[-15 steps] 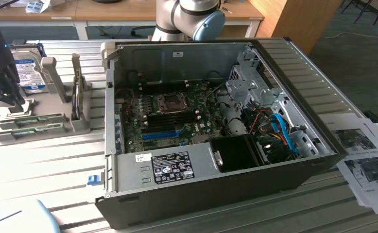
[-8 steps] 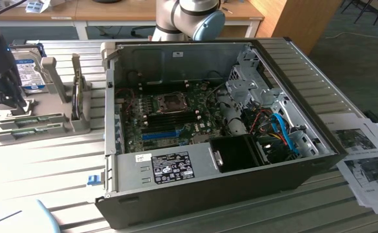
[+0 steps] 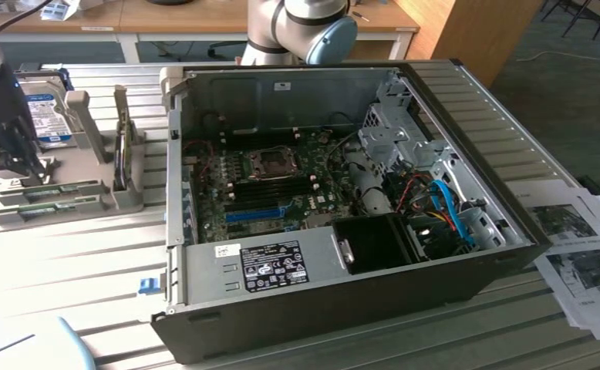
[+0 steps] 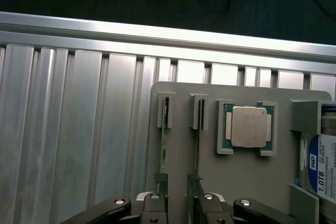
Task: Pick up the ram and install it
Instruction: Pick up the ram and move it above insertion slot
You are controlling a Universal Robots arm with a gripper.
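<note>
Two ram sticks stand on edge in a grey holder [image 4: 181, 166]: one ram stick [image 4: 164, 148] and a second [image 4: 198, 148] beside it, thin green boards seen edge-on. In the exterior view the same sticks [image 3: 48, 190] lie at that view's left. My gripper [image 4: 177, 182] hangs just above the holder, open, with one fingertip [image 4: 160, 179] in line with each stick and nothing gripped. Seen from outside, the gripper [image 3: 17, 166] is a black block over the holder. The open computer case [image 3: 311, 308] shows the motherboard's black memory slots [image 3: 279, 185].
A processor chip [image 4: 248, 127] sits in the holder beside the sticks, and a blue-labelled hard drive [image 4: 325, 169] stands at its edge. A bright blue slot [image 3: 254, 216] lies on the motherboard. Papers [image 3: 583, 254] lie at the exterior view's right on the ribbed metal table [image 3: 74, 277].
</note>
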